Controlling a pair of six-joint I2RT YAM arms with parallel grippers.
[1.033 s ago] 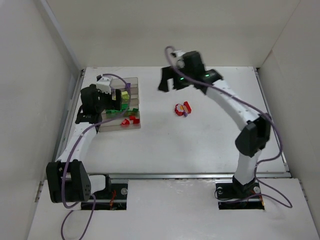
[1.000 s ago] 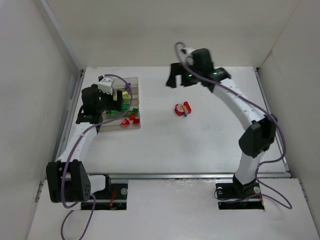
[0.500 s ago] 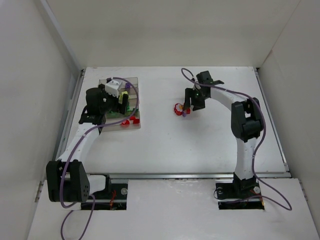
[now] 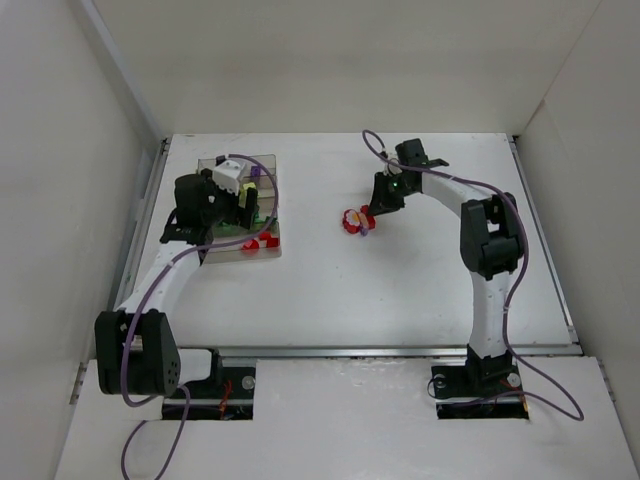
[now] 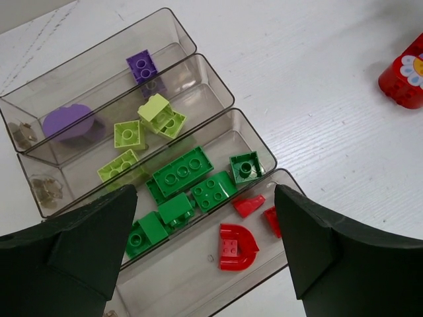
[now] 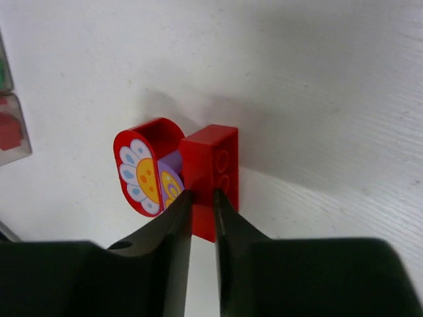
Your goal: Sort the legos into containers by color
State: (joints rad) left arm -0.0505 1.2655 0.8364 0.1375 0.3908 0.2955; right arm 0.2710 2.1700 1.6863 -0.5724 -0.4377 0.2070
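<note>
Right arm's dropped a lot since a second ago: it was up high over the far side of the tabletop [image 4: 400,290], and now the right tool [image 6: 201,200] is down at the flower piece [image 6: 147,168], which looks nudged a touch to the left compared with half a second back. That piece lies on its side on the bare tabletop, mid-table, well apart from the tray [image 5: 193,47] over on the left. From the wrist view you get a rounded red end with a white daisy face, a purple bit in the middle and a square red block with studs on the other end. Right tool's fingers are nearly together, just a sliver of red showing between them, tips sitting over the red block. Can't tell if they're actually pinching anything or just touching it. Over at the tray, four long compartments sit side by side and they're already colour-sorted: purple bricks [image 5: 142,66] in the far one, lime bricks [image 5: 162,112] next, green bricks [image 5: 182,172] in the third, and red bits [image 5: 236,246] in the nearest, including a little arch. Left tool [image 5: 205,193] hangs above the near half of the tray with its fingers spread wide apart, nothing between them, one on either side of the green and red compartments in its own camera.
</note>
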